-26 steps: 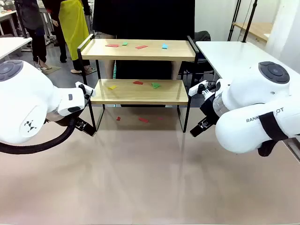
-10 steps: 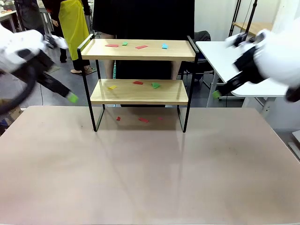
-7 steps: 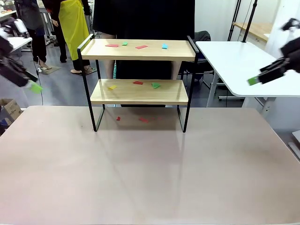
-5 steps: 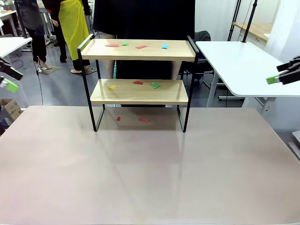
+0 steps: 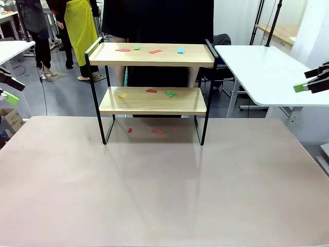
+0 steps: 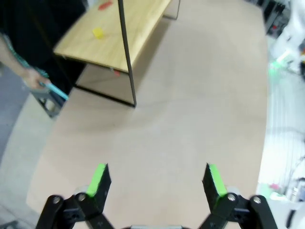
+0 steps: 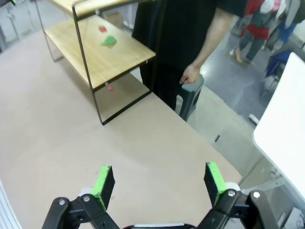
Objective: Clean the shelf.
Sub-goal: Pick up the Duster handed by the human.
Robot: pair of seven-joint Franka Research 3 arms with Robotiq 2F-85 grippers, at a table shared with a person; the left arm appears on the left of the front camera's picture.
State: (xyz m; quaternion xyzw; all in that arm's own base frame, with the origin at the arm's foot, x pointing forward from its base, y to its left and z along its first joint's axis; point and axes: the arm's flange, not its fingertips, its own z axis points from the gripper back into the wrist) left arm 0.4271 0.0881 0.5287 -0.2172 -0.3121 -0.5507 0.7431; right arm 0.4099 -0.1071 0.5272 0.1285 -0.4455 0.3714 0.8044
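Shelf (image 5: 154,106) stands at the far edge of the bare beige table (image 5: 154,195), coloured scraps (image 5: 170,93) on both boards. Left gripper (image 6: 156,179) and right gripper (image 7: 156,179) hover wide open, empty. Beyond stand a person in black (image 5: 154,20) and a white side table (image 5: 267,69).

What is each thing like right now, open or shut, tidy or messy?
shelf: upright on the table, messy on both boards.
top scraps: four, lying flat on the upper board.
lower scraps: three, lying flat on the lower board.
table scraps: a few, lying under the shelf.
left gripper: open, empty.
right gripper: open, empty.
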